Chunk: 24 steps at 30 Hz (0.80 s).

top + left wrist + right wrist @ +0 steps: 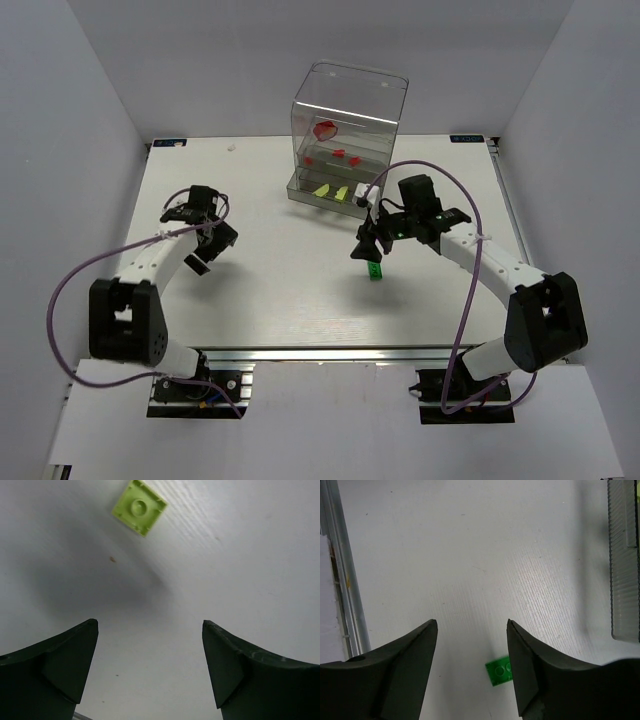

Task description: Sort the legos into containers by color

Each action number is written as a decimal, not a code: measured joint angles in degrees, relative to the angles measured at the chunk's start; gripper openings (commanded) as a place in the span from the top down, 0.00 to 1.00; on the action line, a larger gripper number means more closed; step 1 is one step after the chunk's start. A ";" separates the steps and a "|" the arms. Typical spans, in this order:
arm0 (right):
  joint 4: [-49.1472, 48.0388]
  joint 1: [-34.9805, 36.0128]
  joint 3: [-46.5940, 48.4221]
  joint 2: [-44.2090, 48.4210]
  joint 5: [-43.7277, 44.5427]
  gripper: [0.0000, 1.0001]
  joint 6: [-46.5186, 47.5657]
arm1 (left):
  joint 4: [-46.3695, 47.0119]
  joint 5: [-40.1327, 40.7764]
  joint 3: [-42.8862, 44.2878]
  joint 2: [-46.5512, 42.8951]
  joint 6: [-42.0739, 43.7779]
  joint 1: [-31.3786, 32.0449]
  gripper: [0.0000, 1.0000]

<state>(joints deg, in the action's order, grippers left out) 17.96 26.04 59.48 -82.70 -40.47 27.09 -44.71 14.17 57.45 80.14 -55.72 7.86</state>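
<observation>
Your white table (270, 300) takes up most of the top view. At its far edge, a little right of centre, stands the tall clear plastic container (375, 105) with stacked transparent shelves. Both black-and-white arms reach in from the near edge. The left arm (160, 262) bends over the left half of the table and the right arm (490, 262) over the right half.

The left gripper (149, 625) hangs above bare table, its dark fingers spread wide with nothing between them. The right gripper (471, 622) points down near the middle of the table, its fingers also apart and clamped on nothing.

Inside the container, the larger rounded red piece (325, 129) sits on the upper shelf. Three small red bricks (338, 153) lie on the shelf below it. Two yellow-green bricks (322, 190) lie in the bottom tray, which juts out on the near side.

A small green brick (499, 672) lies on the table under the right gripper. It sits well below the fingers, beyond the one on the right of the wrist view, which hides part of it. The two do not touch. A square yellow-green brick (139, 506) lies on the table ahead of the left gripper, well apart from its fingers.
</observation>
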 measured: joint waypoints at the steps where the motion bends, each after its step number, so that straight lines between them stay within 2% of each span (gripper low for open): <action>1: 0.02 0.04 0.00 0.00 0.20 0.36 -0.17 | -0.74 0.09 0.55 2.56 0.76 -0.66 0.05; 4: 0.02 0.22 -0.02 0.04 0.70 0.35 -0.57 | -2.05 0.28 2.23 8.57 5.16 -2.56 0.05; 11: 0.00 0.24 -0.46 0.24 1.42 0.35 -1.46 | -1.25 0.22 4.24 15.12 11.85 -7.13 0.06; 20: 0.09 0.24 -1.05 0.85 2.43 0.35 -1.40 | 0.26 -2.01 12.09 24.46 15.02 -10.38 0.19; 24: 0.15 0.24 -1.22 1.03 2.80 0.35 -1.42 | 0.20 -2.97 15.61 26.95 16.24 -10.99 0.30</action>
<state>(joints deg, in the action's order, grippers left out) 18.11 26.28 58.26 -81.67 -37.67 25.67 -44.51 11.20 73.06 107.09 -39.48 -3.14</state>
